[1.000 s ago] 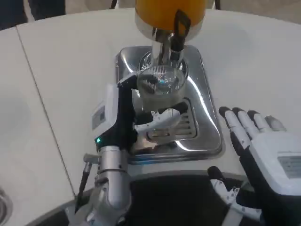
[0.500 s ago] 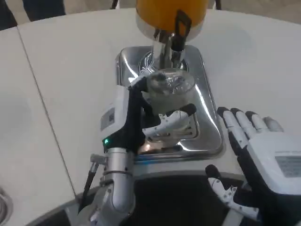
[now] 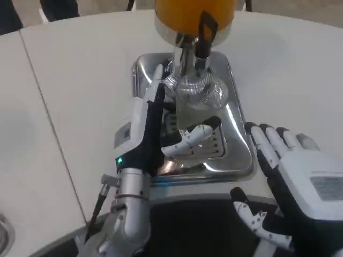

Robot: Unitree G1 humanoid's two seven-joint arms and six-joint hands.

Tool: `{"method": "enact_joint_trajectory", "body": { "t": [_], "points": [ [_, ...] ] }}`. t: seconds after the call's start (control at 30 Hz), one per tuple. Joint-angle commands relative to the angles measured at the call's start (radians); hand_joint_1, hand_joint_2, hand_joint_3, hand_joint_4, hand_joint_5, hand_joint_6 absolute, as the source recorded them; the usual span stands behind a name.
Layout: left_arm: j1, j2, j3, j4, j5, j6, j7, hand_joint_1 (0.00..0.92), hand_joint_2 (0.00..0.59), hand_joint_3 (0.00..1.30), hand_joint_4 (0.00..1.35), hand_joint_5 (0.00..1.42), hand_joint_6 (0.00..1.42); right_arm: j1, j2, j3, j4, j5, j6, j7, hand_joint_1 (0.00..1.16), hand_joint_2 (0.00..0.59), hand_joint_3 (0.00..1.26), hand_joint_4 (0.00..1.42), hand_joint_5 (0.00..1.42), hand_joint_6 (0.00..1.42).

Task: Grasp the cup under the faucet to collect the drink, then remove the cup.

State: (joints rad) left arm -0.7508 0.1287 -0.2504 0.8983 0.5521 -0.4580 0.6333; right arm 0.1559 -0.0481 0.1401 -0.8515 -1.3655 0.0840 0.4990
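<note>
Clear thin plastic cup (image 3: pixel 197 99): prob. light, crushable, slick; left hand (image 3: pixel 161 128) opens around it, letting go; right hand (image 3: pixel 300 184) spread, empty.

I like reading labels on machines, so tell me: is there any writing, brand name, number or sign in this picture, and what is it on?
No text here can be read.
Left hand: a small grey label on its white back, too blurred to read.
Right hand: a grey label on its white back, lines of print too small and blurred to read.
Dispenser, cup and steel drip tray: no lettering visible.
</note>
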Motion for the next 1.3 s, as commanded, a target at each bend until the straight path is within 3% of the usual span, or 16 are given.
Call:
{"method": "enact_joint_trajectory", "body": {
  "t": [0.03,0.17,0.33,0.43,0.63,0.73,0.87,1.0,1.2,1.3],
  "points": [
    [0.097,0.034,-0.005,-0.097,-0.003,0.004,-0.044,0.38,0.047,0.0,0.0,0.26,0.26,-0.009,-0.005,-0.004,0.006,0.02,0.0,-0.002,0.38,0.494,0.0,0.0,0.0,0.0],
    [0.181,0.089,0.025,-0.229,-0.015,0.02,-0.08,0.375,0.046,0.0,0.0,0.23,0.22,-0.012,0.009,0.002,-0.005,0.031,0.001,-0.026,0.37,0.493,0.0,0.0,0.0,0.0],
    [0.377,0.171,0.107,-0.517,-0.029,0.065,-0.146,0.369,0.053,0.0,0.0,0.18,0.19,-0.022,0.059,0.014,-0.016,0.042,0.022,-0.046,0.36,0.493,0.0,0.0,0.0,0.01],
    [0.488,0.205,0.152,-0.656,-0.033,0.106,-0.187,0.35,0.054,0.0,0.0,0.14,0.16,-0.04,0.092,0.015,-0.02,0.065,0.042,-0.056,0.36,0.493,0.0,0.0,0.0,0.01],
    [0.676,0.257,0.227,-0.864,-0.01,0.175,-0.251,0.31,0.059,0.0,0.0,0.12,0.16,-0.119,0.109,0.003,0.025,0.131,0.066,-0.059,0.36,0.499,0.0,0.0,0.0,0.02],
    [0.737,0.279,0.251,-0.946,0.026,0.221,-0.282,0.203,0.067,0.0,0.0,0.04,0.1,-0.192,0.152,-0.006,0.067,0.18,0.119,-0.089,0.36,0.503,0.0,0.0,0.0,0.02],
    [0.808,0.317,0.261,-1.078,0.104,0.291,-0.368,0.019,0.095,0.0,0.0,0.0,0.0,-0.302,0.168,-0.022,0.123,0.272,0.196,-0.125,0.41,0.506,0.0,0.0,0.0,0.02],
    [0.871,0.334,0.256,-1.192,0.187,0.331,-0.429,0.0,0.097,0.0,0.0,0.0,0.0,-0.397,0.181,-0.016,0.171,0.327,0.279,-0.163,0.41,0.507,0.0,0.0,0.0,0.02],
    [0.946,0.314,0.246,-1.302,0.242,0.338,-0.465,0.0,0.095,0.0,0.0,0.0,0.0,-0.535,0.18,0.01,0.223,0.409,0.361,-0.202,0.42,0.507,0.0,0.0,0.0,0.02],
    [0.973,0.308,0.242,-1.334,0.287,0.34,-0.457,0.0,0.095,0.0,0.0,0.0,0.0,-0.565,0.203,-0.002,0.228,0.482,0.396,-0.219,0.44,0.497,0.0,0.0,0.0,0.02]
  ]
}}
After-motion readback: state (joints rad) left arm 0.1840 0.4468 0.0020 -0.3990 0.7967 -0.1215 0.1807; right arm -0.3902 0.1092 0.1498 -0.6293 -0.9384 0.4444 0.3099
